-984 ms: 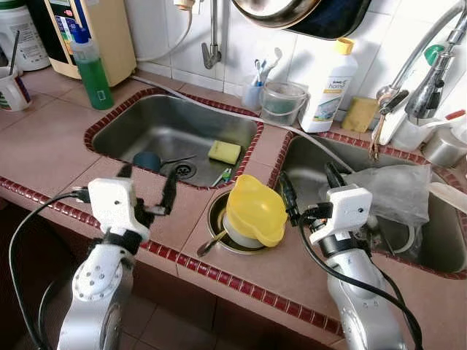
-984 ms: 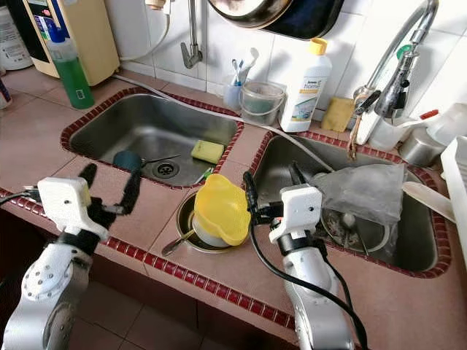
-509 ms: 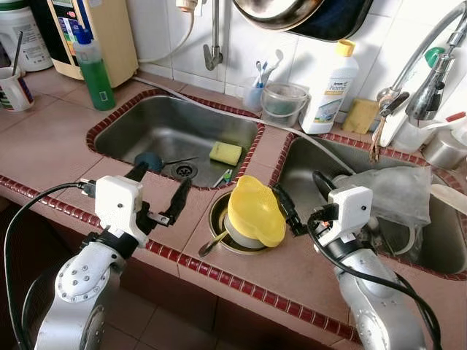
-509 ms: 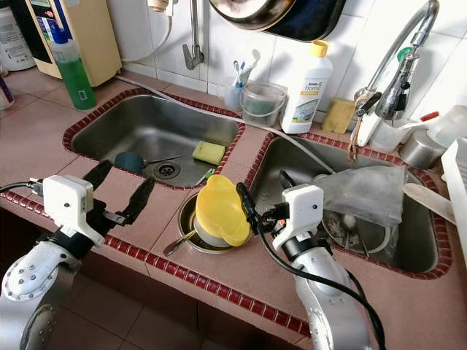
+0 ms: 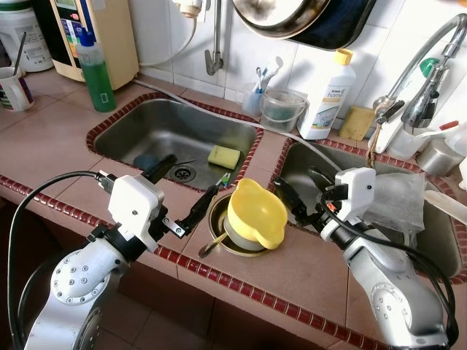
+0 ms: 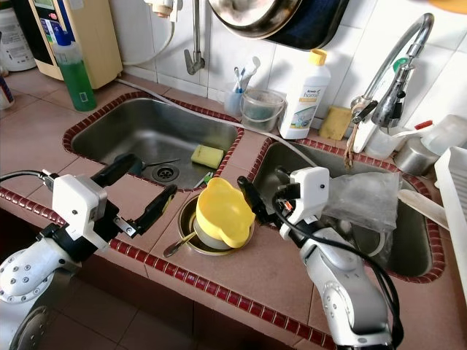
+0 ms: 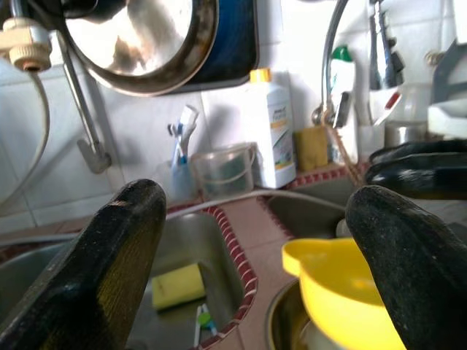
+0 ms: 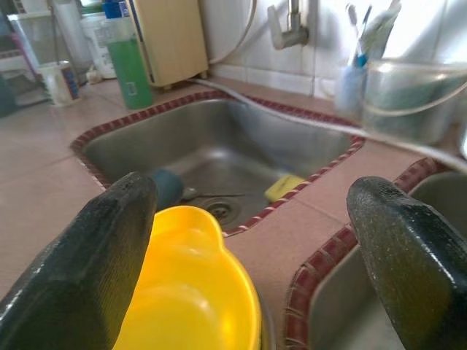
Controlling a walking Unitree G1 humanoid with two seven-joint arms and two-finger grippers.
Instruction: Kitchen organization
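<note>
yellow jug (image 5: pixel 257 213) sits between the left hand (image 5: pixel 182 191) and right hand (image 5: pixel 298 200), both spread wide, touching nothing.

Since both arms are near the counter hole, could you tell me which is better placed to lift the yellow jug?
Probably the right. Its open end effector sits right beside the yellow jug, fingers pointing at it. The left end effector, also open, is slightly farther off.
</note>
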